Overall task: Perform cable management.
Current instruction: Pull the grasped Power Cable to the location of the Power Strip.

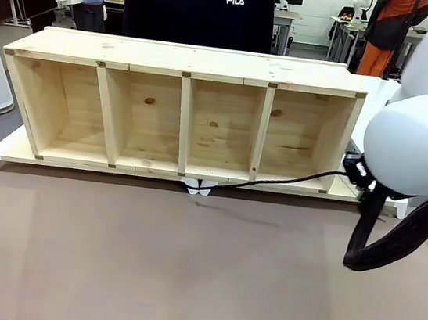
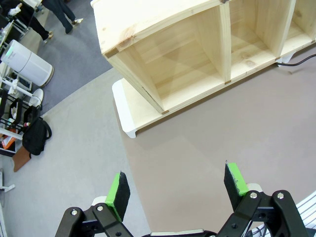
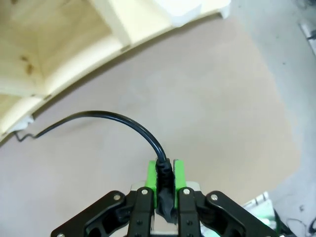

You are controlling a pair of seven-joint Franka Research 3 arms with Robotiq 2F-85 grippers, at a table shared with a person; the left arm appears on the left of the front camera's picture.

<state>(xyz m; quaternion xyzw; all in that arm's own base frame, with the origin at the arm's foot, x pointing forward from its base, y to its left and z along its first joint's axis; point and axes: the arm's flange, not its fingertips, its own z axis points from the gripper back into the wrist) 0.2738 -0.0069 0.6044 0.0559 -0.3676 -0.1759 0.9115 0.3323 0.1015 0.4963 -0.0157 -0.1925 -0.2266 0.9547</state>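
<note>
The right arm [image 1: 417, 143] bends low at the right end of the pine shelf [image 1: 188, 60]. Its right gripper [image 3: 165, 169] is clamped on the thick black end of the cable [image 3: 123, 118], a thin glossy cord curving back to the shelf's base. The left gripper [image 2: 177, 185] hangs spread above the matte brown tabletop [image 2: 222, 128] off the shelf's left end.
</note>
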